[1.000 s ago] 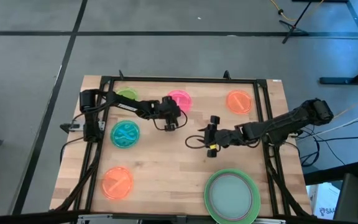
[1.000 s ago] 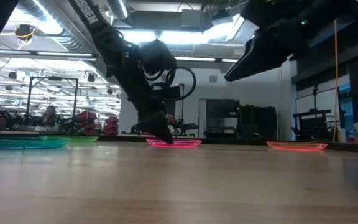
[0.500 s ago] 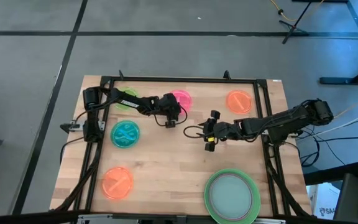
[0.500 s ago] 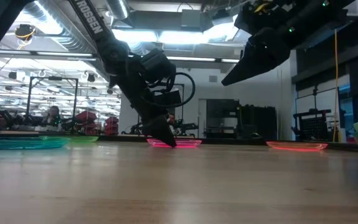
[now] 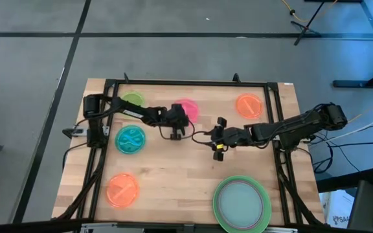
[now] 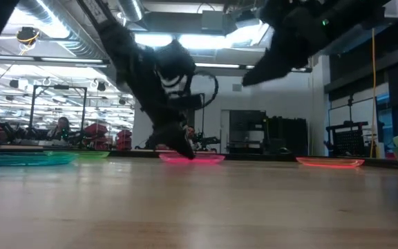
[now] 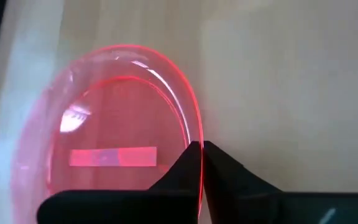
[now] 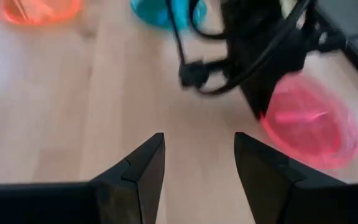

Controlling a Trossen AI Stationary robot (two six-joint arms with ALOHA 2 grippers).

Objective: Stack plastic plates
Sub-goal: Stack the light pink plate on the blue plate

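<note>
The worktop (image 5: 173,168) is pale wood. At its near right edge a large light green plate (image 5: 241,204) holds a grey-teal plate (image 5: 241,202). Smaller plates are spread well apart: a teal plate (image 5: 130,139) at the left, a lime plate (image 5: 133,99) at the far left, one orange plate (image 5: 122,189) near left, another orange plate (image 5: 249,105) far right. My left gripper (image 7: 201,149) is down at the pink plate (image 7: 110,146) at the far middle, jaws pinched together on its rim. My right gripper (image 8: 194,155) hovers mid-worktop just beside it, jaws apart, holding nothing. I can read no writing on the plates.
</note>
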